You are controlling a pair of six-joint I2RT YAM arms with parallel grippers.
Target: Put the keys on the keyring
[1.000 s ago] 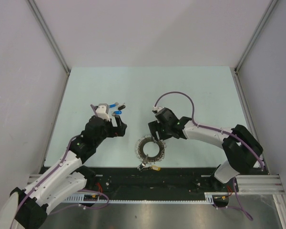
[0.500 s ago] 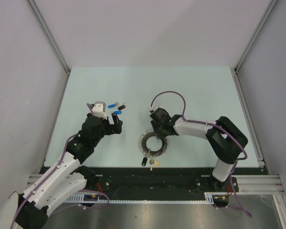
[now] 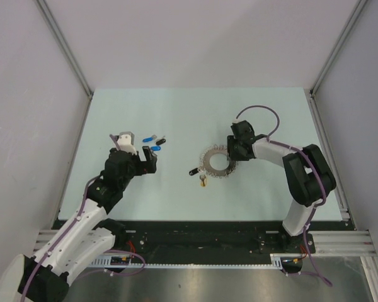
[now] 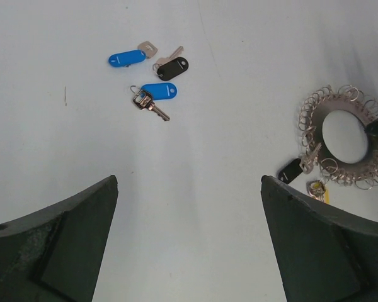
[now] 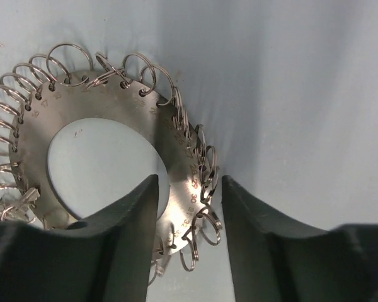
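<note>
Right wrist: keyring [image 5: 110, 100], a flat numbered disc fringed with rings.

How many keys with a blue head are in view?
2. Both lie ahead of the left gripper: the farther blue key and the nearer blue key, beside a black key. None seems hidden.
</note>
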